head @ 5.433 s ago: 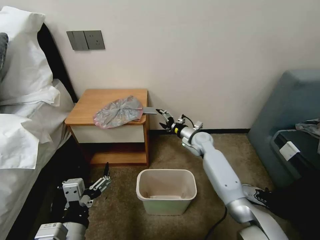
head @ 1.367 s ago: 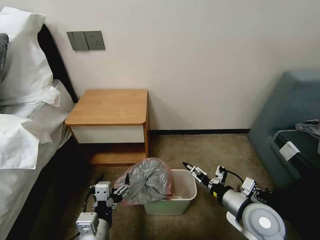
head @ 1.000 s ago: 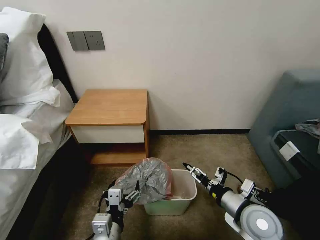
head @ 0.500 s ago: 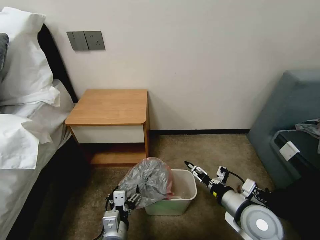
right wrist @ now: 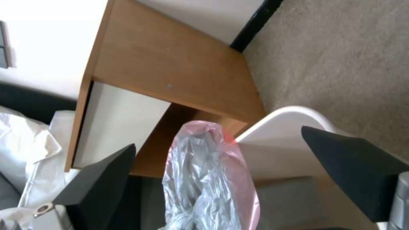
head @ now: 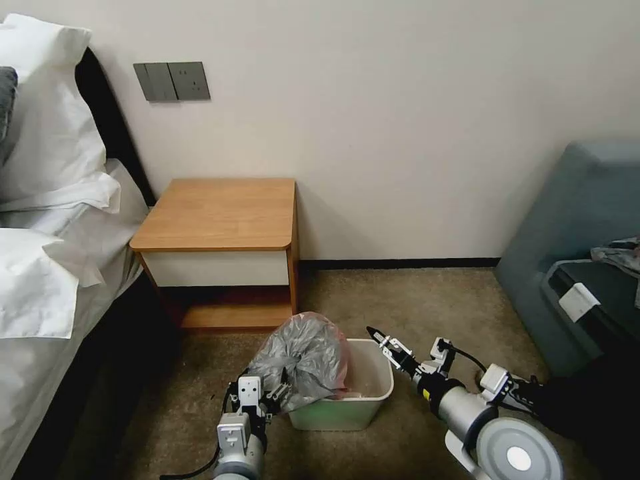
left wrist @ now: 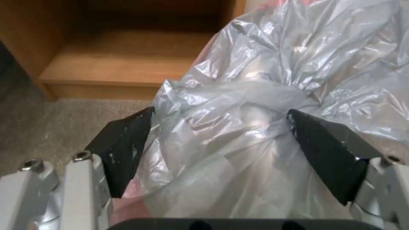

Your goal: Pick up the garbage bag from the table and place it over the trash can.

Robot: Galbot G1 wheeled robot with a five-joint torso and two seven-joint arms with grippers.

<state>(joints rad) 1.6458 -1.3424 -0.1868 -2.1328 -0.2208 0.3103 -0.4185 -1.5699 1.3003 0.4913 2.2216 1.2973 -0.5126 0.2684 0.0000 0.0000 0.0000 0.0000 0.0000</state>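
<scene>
Garbage bag (head: 303, 360): draped on trash can (head: 360, 403) left rim, bunched
Left gripper (head: 272, 396): spread around bag
Right gripper (head: 375, 338): spread, beside can
Table (head: 220, 213): against wall
Floor: brown carpet (head: 400, 300)

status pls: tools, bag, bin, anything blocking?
Left tool open around the garbage bag, at the trash can's left side. Right tool open, beside its right rim. Bag bunched over left rim, not spread. Table bare. Nothing blocking.
</scene>
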